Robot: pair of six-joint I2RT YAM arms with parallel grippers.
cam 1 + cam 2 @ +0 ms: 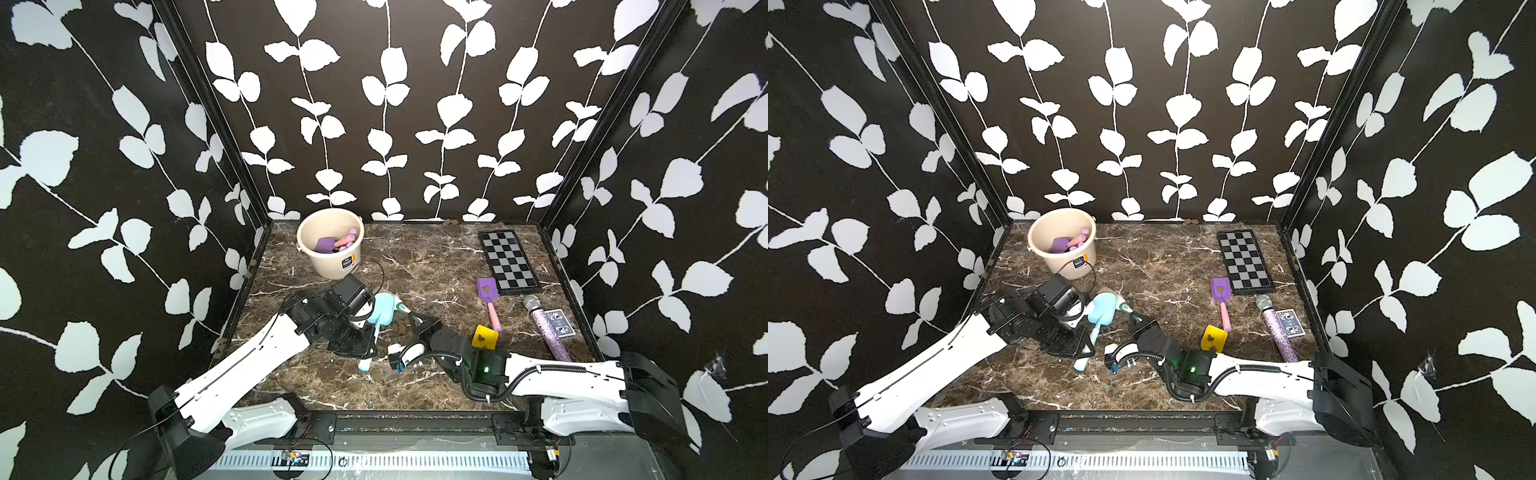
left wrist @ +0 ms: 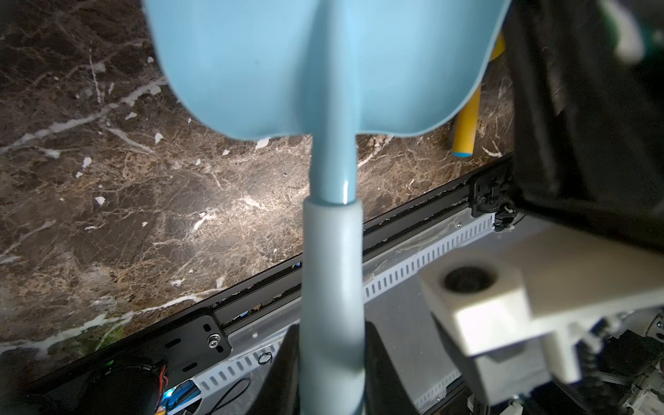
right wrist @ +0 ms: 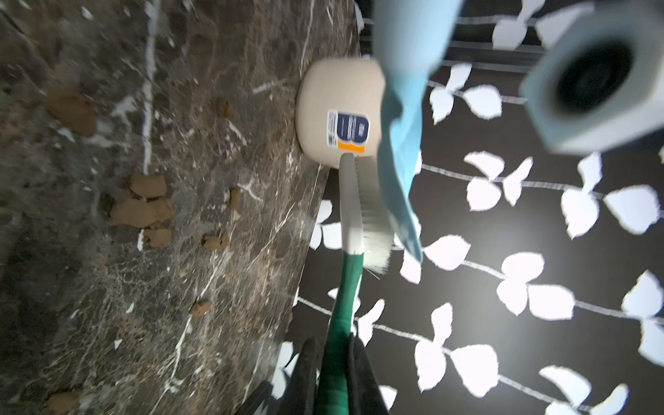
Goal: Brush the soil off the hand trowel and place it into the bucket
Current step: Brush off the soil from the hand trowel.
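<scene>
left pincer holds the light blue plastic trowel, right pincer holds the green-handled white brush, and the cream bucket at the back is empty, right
One part is wrong. Both top views show the round cream plastic bucket holding purple and pink plastic tools. The left pincer does hold the light blue plastic trowel, the right pincer the green-handled white brush.

A black-and-grey chessboard (image 1: 508, 259) lies flat at the far right of the brown marble tabletop (image 1: 415, 257). Nearer the front edge, a glittery purple microphone (image 1: 545, 328) (silver mesh head toward the board) lies just beside a patterned pack of playing cards (image 1: 560, 324), seemingly touching it. Black wallpaper with white leaves (image 1: 374, 104) covers all three walls.
</scene>
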